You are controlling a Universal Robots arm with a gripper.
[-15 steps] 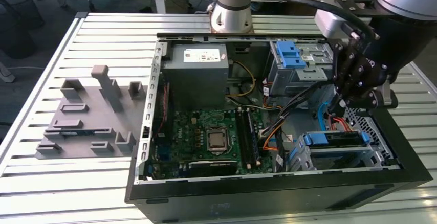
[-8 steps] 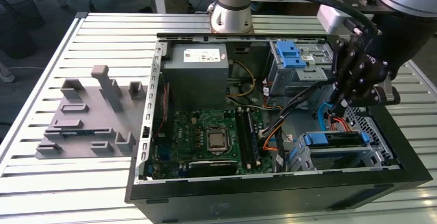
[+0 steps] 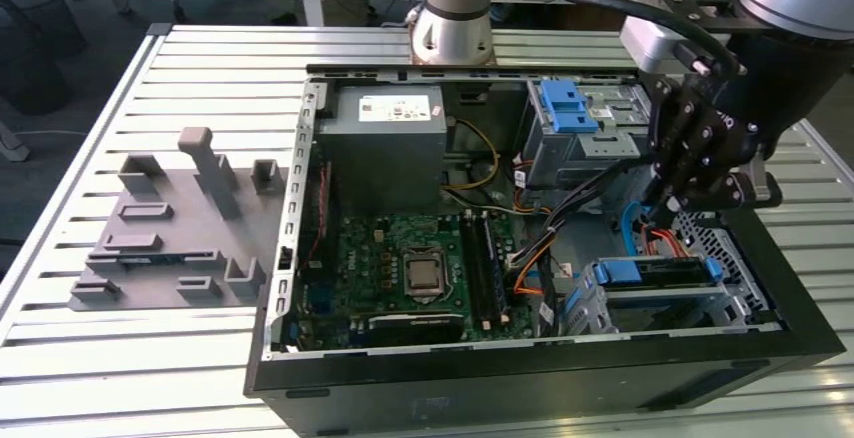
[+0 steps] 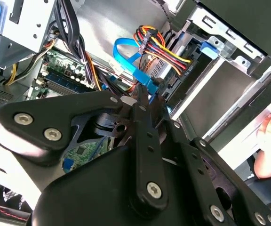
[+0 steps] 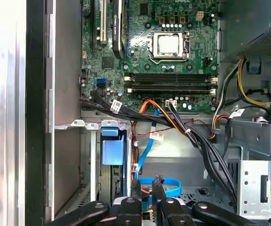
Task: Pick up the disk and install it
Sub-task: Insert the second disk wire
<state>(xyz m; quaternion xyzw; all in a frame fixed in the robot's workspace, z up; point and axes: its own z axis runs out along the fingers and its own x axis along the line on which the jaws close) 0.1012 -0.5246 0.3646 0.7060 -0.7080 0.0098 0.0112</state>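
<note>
Slatted metal table w/ one open PC case. One disk sits in its bay, just below gripper; fingers nearly together, empty.

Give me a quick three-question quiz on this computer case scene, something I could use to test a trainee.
1. True or false: the grey slotted stand lies inside the computer case.
2. Where is the gripper in the exterior view? A: above the stand. B: inside the case at the exterior view's right, by the drive bays. C: outside the case, over the table.
3. Fill in: the bracket around the disk is coloured ____.

Key:
1. False. The stand sits on the table, to the exterior view's left of the case.
2. B
3. Blue
</note>
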